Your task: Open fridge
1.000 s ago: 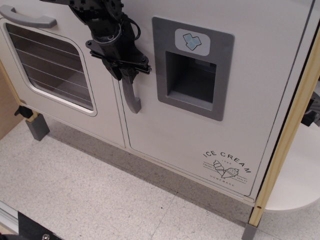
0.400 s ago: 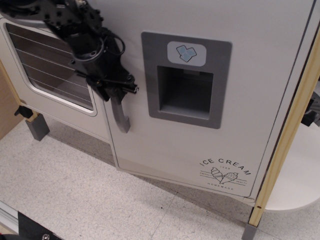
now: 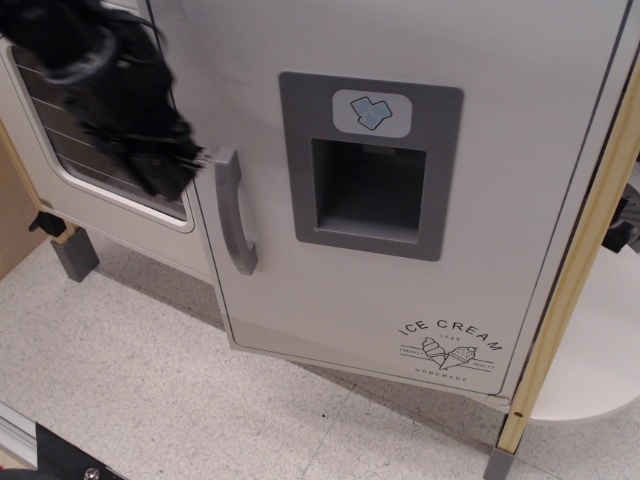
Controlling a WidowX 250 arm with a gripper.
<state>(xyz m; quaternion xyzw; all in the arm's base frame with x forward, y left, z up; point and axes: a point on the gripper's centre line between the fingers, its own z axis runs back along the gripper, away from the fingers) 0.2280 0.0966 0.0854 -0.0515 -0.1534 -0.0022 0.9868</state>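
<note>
The black pincer (image 3: 160, 165) shows only as a motion-blurred mass at the upper left, so whether its jaws are parted or closed cannot be told; it has hold of nothing that can be made out. It sits in front of the windowed oven door (image 3: 100, 140), covering much of the glass.

Just to the right of the pincer, and apart from it, stands the vertical grey curved handle (image 3: 232, 210) of the fridge (image 3: 400, 300). The white fridge door is swung partly out from the cabinet, its lower left corner hanging forward over the speckled floor (image 3: 180, 390).

Farther right of the pincer, set into the door, is the grey recessed dispenser panel (image 3: 368, 165) with an ice-cube sticker above its hollow. Below that and well away from the pincer is the "ICE CREAM" cone logo (image 3: 450, 350). At the far right a pale wooden post (image 3: 570, 290) edges the cabinet.
</note>
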